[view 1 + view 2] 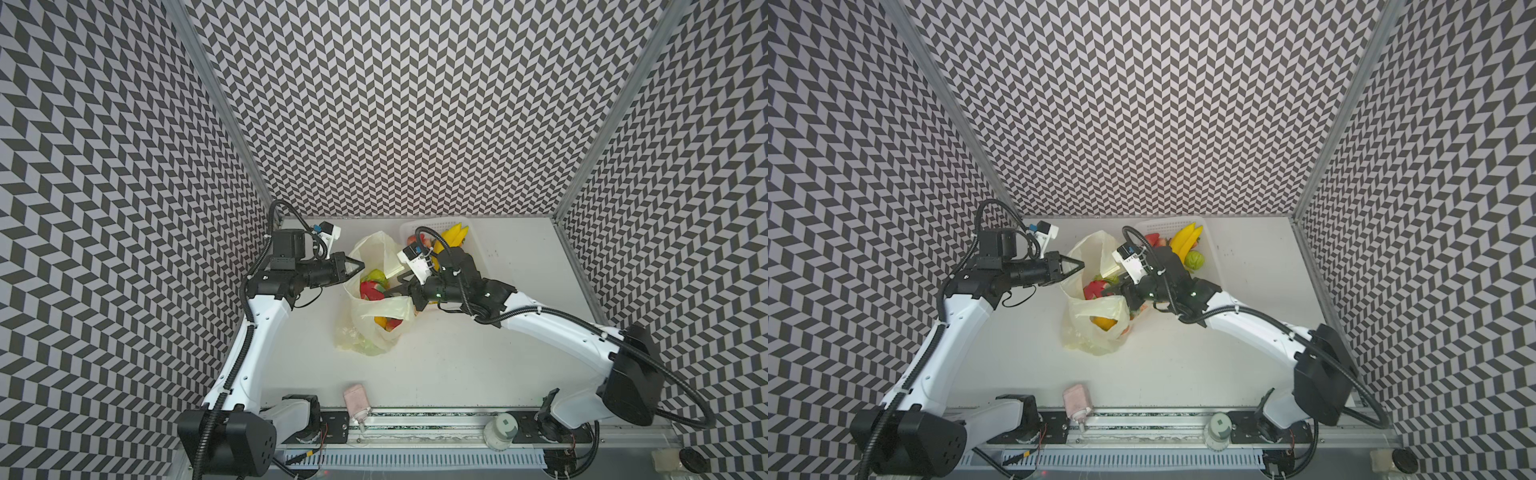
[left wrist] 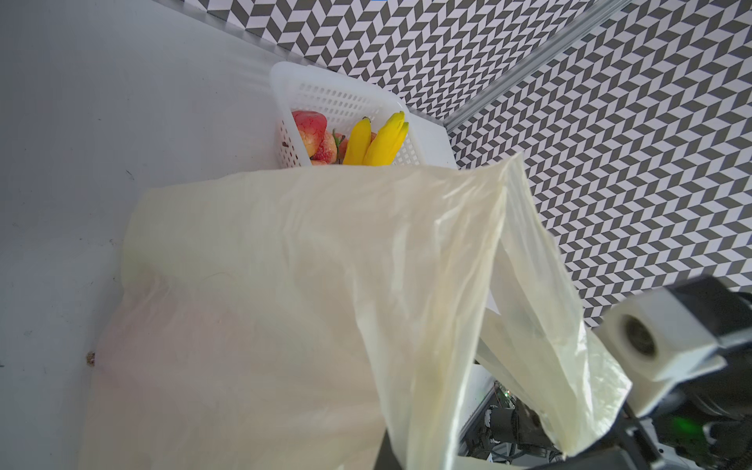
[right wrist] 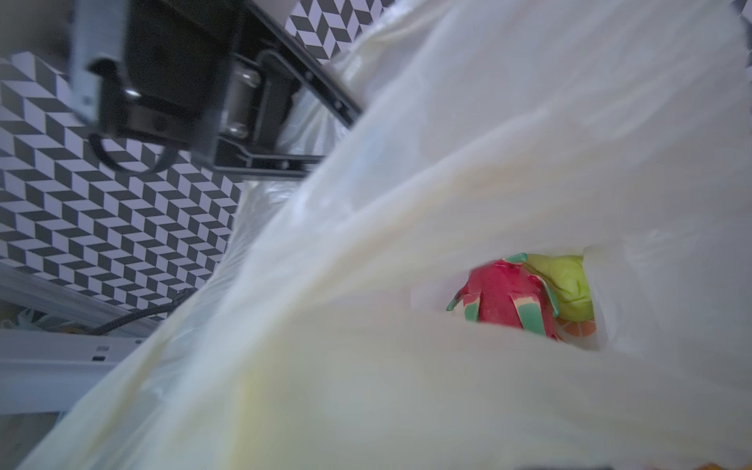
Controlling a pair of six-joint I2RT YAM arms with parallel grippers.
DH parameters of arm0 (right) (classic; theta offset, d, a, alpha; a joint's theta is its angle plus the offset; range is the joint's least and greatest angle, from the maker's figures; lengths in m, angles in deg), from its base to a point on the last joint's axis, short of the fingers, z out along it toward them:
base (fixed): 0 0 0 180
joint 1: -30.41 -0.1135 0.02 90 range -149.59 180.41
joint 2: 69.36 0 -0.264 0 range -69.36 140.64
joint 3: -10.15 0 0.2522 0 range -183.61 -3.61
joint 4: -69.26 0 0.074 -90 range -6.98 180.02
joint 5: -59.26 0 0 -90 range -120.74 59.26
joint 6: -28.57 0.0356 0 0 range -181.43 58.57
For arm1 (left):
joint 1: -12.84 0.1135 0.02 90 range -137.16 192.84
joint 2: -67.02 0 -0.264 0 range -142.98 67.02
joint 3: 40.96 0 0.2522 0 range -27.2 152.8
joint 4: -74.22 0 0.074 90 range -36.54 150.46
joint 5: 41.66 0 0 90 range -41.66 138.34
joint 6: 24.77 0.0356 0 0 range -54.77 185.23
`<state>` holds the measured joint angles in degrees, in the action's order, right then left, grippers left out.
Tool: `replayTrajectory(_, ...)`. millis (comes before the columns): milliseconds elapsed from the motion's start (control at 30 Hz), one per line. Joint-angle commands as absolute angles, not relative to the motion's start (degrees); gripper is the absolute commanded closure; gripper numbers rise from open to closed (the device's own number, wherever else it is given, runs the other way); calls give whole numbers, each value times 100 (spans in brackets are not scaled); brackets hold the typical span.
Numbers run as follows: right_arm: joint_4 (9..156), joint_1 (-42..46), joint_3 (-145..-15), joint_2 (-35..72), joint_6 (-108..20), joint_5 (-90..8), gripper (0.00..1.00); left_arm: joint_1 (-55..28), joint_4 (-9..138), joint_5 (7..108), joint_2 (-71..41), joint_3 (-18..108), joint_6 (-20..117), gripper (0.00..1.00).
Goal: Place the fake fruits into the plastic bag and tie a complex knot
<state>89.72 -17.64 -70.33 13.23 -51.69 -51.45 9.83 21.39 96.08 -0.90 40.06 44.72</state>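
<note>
Mid worktop: plastic bag, mouth open, untied. Inside: red dragon fruit, green bumpy fruit; orange piece lower down. At bag's left rim: left end effector, pinched together on film. Over mouth, beside dragon fruit: right end effector, fingers apart. Just right of bag: white basket with bananas and green fruit, partly hidden by right arm. Bag film blocking most of both wrist views. Near edge: pink object, white jar.

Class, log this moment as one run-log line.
left gripper: shut on plastic bag; right gripper: open; dragon fruit: in bag; bananas: in basket
</note>
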Motion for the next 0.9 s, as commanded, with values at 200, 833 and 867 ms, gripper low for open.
replayTrajectory(200,10047,-1176,-6698,-36,-6439,-5270,14,950,2210,9742,5,3942,4624,100)
replayTrajectory(833,9753,-351,-7413,460,-9018,-7355,12,950,2283,9772,-4,3907,4616,100)
replayTrajectory(867,9651,-351,-7419,546,-8974,-7418,14,950,2280,9767,-11,3907,4612,100)
